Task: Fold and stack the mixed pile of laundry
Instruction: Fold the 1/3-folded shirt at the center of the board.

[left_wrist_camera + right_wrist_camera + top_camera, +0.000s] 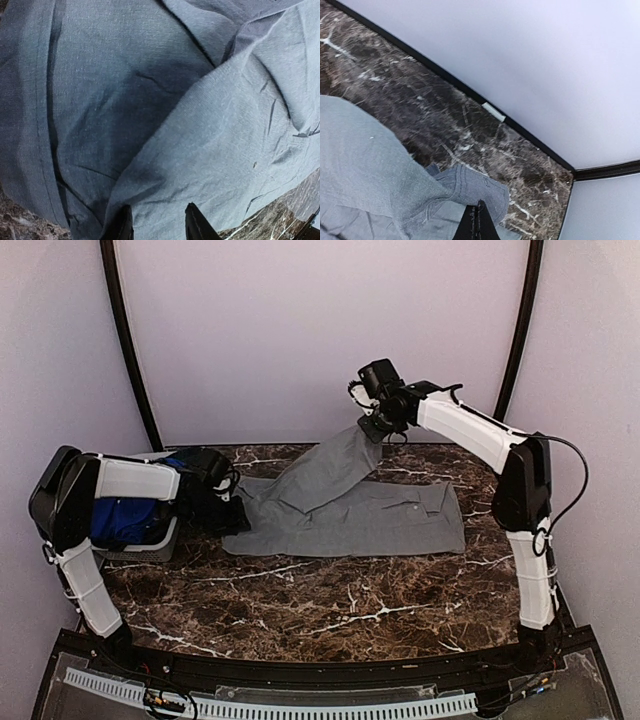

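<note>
**Top view.** Nearest us, a ribbed white strip point(270, 705) runs along the near edge of the rig. Beyond it, on the marbled desk point(330, 605), the grey garment point(370, 520) lies spread, its long axis running left to right. One panel of it rises off the desk and slants up and back to the right hand point(378, 428), which hangs above the far side. The left hand point(238, 512) sits low at the garment's left end, touching the cloth. At the left edge of the desk a small grey basket point(150, 548) holds royal-blue cloth point(120, 522).

**Left wrist view.** The grey garment point(165, 125) fills the frame, creased and overlapped, straight ahead of the left hand point(160, 226). The fingers point(122, 227) stand partly apart with cloth lying between them, and we see nothing clamped. A sliver of desk point(280, 215) shows at lower right.

**Right wrist view.** The right hand point(477, 220) is fully closed, pinching a stitched hem of the grey garment point(365, 170), which drapes away down to the desk point(435, 100).

**Assessment.** The left hand is the nearer to the free left end, and the cloth lies directly before it. We judge that the coming fold depends on securing that end, so that both hands can carry the garment over across its long axis.
</note>
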Tool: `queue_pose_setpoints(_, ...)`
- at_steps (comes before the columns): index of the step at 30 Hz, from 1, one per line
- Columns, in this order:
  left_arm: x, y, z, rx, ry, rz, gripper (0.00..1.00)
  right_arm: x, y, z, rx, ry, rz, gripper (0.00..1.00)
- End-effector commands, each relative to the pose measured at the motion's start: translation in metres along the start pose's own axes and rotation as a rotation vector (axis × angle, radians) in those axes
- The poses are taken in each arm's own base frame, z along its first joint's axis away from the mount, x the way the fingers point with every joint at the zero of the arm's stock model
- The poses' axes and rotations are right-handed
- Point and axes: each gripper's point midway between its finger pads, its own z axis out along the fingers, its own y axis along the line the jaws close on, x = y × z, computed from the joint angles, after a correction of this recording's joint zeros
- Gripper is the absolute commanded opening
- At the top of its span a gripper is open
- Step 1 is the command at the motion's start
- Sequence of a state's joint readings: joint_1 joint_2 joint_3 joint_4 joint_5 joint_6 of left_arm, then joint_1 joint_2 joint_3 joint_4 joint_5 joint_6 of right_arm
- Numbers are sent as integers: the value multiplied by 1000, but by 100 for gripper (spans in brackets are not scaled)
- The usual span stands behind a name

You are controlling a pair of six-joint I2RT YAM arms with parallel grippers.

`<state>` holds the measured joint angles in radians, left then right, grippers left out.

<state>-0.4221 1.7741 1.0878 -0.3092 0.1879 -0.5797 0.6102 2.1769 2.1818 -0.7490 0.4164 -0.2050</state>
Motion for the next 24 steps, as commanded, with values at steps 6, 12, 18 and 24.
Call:
queue_pose_setpoints(6,-3,9,12,-40,10,-38,33,-78,-47,15,473,-234,-122,0)
queue_pose_setpoints(12,-2,11,18,-44,20,-48,33,-118,-50,14,579,-368,-181,0)
queue_pose_setpoints(18,5,13,24,-36,41,-64,33,-150,0,14,554,-519,-291,0)
queue_pose_setpoints(24,8,15,25,-37,48,-68,34,-165,42,12,510,-604,-349,2)
